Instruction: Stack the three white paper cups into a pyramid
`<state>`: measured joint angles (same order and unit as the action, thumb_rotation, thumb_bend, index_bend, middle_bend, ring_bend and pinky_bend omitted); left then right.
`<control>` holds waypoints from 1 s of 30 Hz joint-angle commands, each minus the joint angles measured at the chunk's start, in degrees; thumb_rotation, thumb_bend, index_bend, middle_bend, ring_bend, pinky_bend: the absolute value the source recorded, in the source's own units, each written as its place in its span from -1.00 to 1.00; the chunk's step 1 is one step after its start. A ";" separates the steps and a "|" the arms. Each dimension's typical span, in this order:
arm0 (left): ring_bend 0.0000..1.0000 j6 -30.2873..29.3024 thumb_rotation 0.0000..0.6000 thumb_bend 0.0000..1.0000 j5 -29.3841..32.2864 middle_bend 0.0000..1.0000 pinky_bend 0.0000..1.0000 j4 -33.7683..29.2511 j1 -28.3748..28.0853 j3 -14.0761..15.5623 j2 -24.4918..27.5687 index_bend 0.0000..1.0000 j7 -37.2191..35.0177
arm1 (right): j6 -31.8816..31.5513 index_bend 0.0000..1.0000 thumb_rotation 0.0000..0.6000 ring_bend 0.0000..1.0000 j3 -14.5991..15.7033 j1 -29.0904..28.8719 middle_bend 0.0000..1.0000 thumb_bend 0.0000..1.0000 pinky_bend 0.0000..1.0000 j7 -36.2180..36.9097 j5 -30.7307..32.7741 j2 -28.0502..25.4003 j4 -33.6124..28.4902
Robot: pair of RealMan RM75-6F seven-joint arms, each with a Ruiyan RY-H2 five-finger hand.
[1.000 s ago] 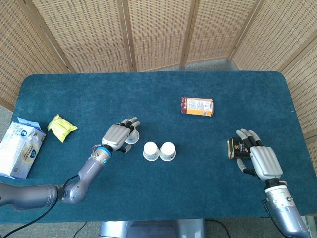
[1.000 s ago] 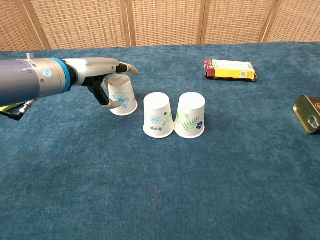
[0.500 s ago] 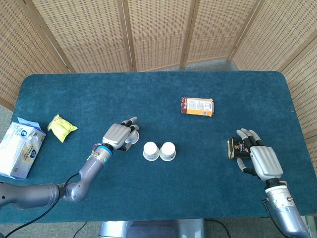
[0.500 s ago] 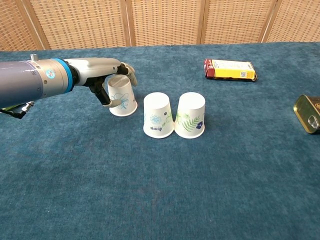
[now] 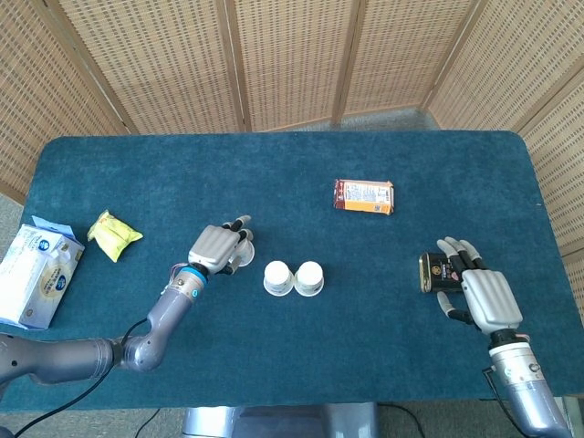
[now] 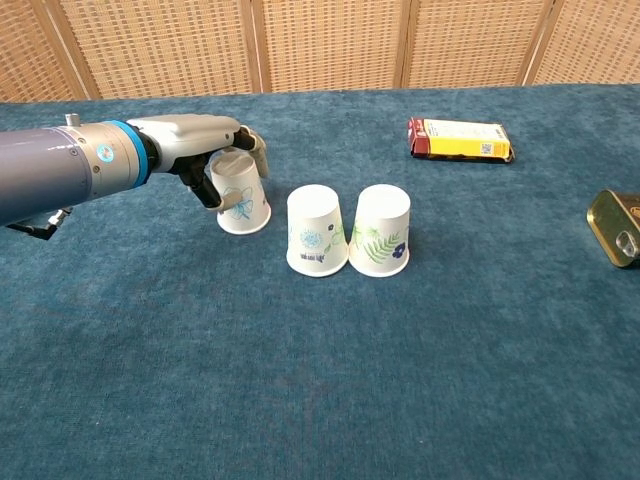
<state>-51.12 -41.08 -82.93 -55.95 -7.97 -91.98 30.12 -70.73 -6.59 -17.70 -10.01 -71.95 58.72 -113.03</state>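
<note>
Three upside-down white paper cups stand in a row at mid-table. The blue-flower cup [image 6: 317,231] and the green-leaf cup [image 6: 380,230] touch side by side, seen from above as cup [image 5: 277,277] and cup [image 5: 309,277]. The third cup [image 6: 240,196] is just left of them, tilted slightly. My left hand [image 6: 208,152] grips it, fingers curled around its far side and thumb on its near side; in the head view the left hand [image 5: 220,246] covers most of this cup [image 5: 244,261]. My right hand [image 5: 480,294] lies open at the right, holding nothing.
A dark tin [image 5: 432,271] sits by my right fingers and shows at the right edge as tin [image 6: 618,227]. An orange snack box [image 5: 364,195] lies behind the cups. A yellow packet [image 5: 114,234] and a tissue pack [image 5: 36,272] are far left.
My left hand's fingers have curled around the third cup and closed on it, and the cup has tipped slightly. The right hand has not moved.
</note>
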 commanded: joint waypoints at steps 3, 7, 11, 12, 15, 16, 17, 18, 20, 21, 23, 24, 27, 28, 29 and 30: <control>-0.46 -0.32 1.00 0.03 -0.34 -0.73 0.19 0.08 0.10 -0.13 -0.36 -0.31 0.08 | 0.00 -0.95 1.00 -1.00 -0.04 0.02 -0.95 -0.10 -0.18 0.15 0.07 0.00 0.03; -0.43 -0.61 1.00 0.04 -0.63 -0.69 0.22 0.12 0.18 -0.33 -0.47 -0.28 0.07 | -0.04 -0.95 1.00 -1.00 -0.05 0.10 -0.95 -0.10 -0.18 0.38 0.13 -0.02 0.18; -0.42 -0.83 1.00 0.04 -1.04 -0.68 0.23 -0.66 0.35 -0.54 0.16 -0.27 -0.01 | -0.05 -0.95 1.00 -1.00 -0.08 0.16 -0.95 -0.10 -0.18 0.60 0.20 -0.08 0.35; -0.42 -0.91 1.00 0.05 -1.20 -0.68 0.23 -1.02 0.41 -0.56 0.43 -0.27 -0.04 | -0.03 -0.95 1.00 -1.00 -0.08 0.17 -0.95 -0.10 -0.18 0.66 0.22 -0.08 0.39; -0.41 -0.89 1.00 0.04 -1.62 -0.68 0.23 -2.78 0.63 -0.80 1.69 -0.26 -0.43 | 0.05 -0.95 1.00 -1.00 -0.16 0.13 -0.95 -0.10 -0.18 0.93 0.24 -0.01 0.55; -0.41 -1.01 1.00 0.04 -1.91 -0.67 0.23 -3.57 0.75 -0.94 2.27 -0.26 -0.65 | 0.08 -0.95 1.00 -1.00 -0.18 0.11 -0.95 -0.10 -0.18 1.02 0.21 0.03 0.60; -0.41 -1.21 1.00 0.04 -2.22 -0.67 0.23 -4.19 0.85 -1.04 2.71 -0.26 -0.79 | 0.09 -0.95 1.00 -1.00 -0.19 0.10 -0.95 -0.10 -0.18 1.06 0.16 0.04 0.64; -0.41 -1.48 1.00 0.04 -2.60 -0.67 0.23 -4.86 1.00 -1.13 3.19 -0.26 -0.95 | 0.08 -0.95 1.00 -1.00 -0.19 0.10 -0.95 -0.10 -0.18 1.09 0.12 0.05 0.69; -0.41 -2.22 1.00 0.04 -3.83 -0.68 0.23 -6.69 1.34 -1.36 4.45 -0.26 -1.38 | 0.04 -0.95 1.00 -1.00 -0.24 0.12 -0.95 -0.10 -0.18 1.14 0.15 0.01 0.73; -0.41 -2.50 1.00 0.04 -4.39 -0.68 0.23 -7.60 1.51 -1.49 5.08 -0.26 -1.63 | 0.04 -0.95 1.00 -1.00 -0.25 0.12 -0.95 -0.10 -0.18 1.15 0.16 -0.01 0.74; -0.41 -3.08 1.00 0.04 -5.72 -0.68 0.23 -9.90 1.90 -1.86 6.72 -0.26 -2.30 | 0.02 -0.95 1.00 -1.00 -0.24 0.14 -0.95 -0.10 -0.18 1.23 0.11 -0.02 0.74; -0.41 -3.37 1.00 0.04 -6.33 -0.68 0.23 -10.94 2.08 -2.05 7.45 -0.26 -2.63 | 0.03 -0.95 1.00 -1.00 -0.24 0.15 -0.95 -0.10 -0.18 1.28 0.08 -0.02 0.73; -0.41 -4.25 1.00 0.04 -8.42 -0.68 0.23 -14.64 2.70 -2.73 10.10 -0.26 -3.79 | 0.09 -0.95 1.00 -1.00 -0.21 0.15 -0.95 -0.10 -0.18 1.45 -0.01 0.05 0.81; -0.41 -4.52 1.00 0.04 -9.11 -0.68 0.23 -16.13 2.92 -2.98 11.24 -0.26 -4.16 | 0.13 -0.95 1.00 -1.00 -0.20 0.15 -0.95 -0.10 -0.18 1.52 -0.03 0.09 0.87; -0.41 -4.71 1.00 0.04 -9.58 -0.69 0.23 -17.19 3.04 -3.17 12.03 -0.27 -4.36 | 0.15 -0.95 1.00 -1.00 -0.18 0.15 -0.95 -0.10 -0.18 1.59 -0.07 0.11 0.90; -0.41 -4.91 1.00 0.04 -10.02 -0.69 0.23 -18.16 3.14 -3.36 12.74 -0.27 -4.51 | 0.16 -0.95 1.00 -1.00 -0.18 0.15 -0.95 -0.10 -0.18 1.66 -0.10 0.11 0.95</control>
<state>-55.30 -49.70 -99.05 -53.32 -10.69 -81.05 26.42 -70.57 -6.77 -17.55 -8.35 -72.04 58.82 -112.09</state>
